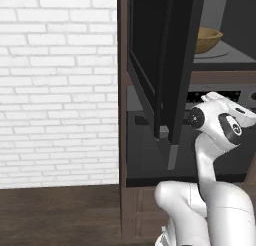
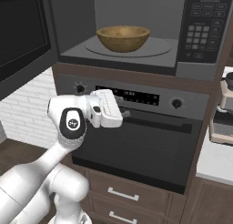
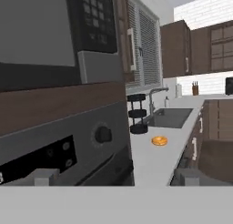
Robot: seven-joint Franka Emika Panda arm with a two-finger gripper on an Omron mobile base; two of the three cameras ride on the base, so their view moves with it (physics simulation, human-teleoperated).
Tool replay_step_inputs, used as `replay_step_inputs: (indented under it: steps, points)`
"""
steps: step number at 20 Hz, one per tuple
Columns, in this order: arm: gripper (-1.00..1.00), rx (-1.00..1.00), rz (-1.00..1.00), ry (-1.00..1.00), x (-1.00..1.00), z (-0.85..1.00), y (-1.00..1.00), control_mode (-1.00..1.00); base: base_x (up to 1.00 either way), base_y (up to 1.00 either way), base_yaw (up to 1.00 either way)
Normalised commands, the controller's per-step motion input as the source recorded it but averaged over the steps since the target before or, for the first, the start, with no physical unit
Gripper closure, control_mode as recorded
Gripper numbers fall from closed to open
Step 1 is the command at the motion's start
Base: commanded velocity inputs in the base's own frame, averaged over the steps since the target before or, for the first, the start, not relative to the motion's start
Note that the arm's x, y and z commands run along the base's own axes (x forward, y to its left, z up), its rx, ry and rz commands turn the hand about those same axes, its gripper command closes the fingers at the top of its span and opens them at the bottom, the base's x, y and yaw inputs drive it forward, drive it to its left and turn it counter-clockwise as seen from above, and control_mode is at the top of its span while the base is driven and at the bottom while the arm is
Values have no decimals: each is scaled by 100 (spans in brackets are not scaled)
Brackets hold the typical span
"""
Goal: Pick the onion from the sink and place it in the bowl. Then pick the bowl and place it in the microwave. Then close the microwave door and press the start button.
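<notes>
Room: a rendered kitchen with a white brick wall (image 1: 55, 85) on the left and dark brown cabinets; a built-in column carries the microwave (image 2: 136, 32) above the oven (image 2: 141, 136).
Counter: a pale counter (image 3: 157, 157) runs to the right of the oven toward the far sink (image 3: 170, 118), where a tall faucet (image 3: 154, 98) stands and a black tiered rack (image 3: 137, 114) is just beside the basin.
Bowl: the tan wooden bowl (image 2: 123, 38) sits upright on the round plate inside the microwave, near the middle, so this placing step looks done.
Onion: I cannot see it; the rim of the bowl hides what lies inside, so I cannot tell whether it is there.
Microwave door: the black glass door (image 1: 167, 65) stands swung out to the left, edge-on toward the left base camera, and the pale cavity is open to the room.
Tool: the tool (image 2: 119, 110) is released, its fingers (image 3: 45, 176) spread wide with nothing between them; it hangs below the microwave, in front of the oven display strip.
Why so: in my judgement the empty tool is low and free because the bowl is delivered, and next it must go around to the door.
Remaining: door to close, then the start button on the keypad (image 2: 202, 29) at the right.
Other: a small orange round thing (image 3: 159, 140) lies on the counter near the sink.
</notes>
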Motion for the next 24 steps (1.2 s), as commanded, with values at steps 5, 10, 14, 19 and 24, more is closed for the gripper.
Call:
replay_step_inputs:
  steps: [5, 10, 14, 19, 24]
  points:
    - [-100, -28, -28, -16, -65, 0, 41, -100, 0, 0, 0]
    - [-100, -23, -20, -22, -68, 0, 85, -100, 0, 0, 0]
    - [-100, -23, -11, -16, -48, -4, 95, -100, 0, 0, 0]
    - [-100, -27, 0, -23, 19, -85, 22, -100, 0, 0, 0]
    - [-100, -13, 0, -18, -9, -10, 83, -100, 0, 0, 0]
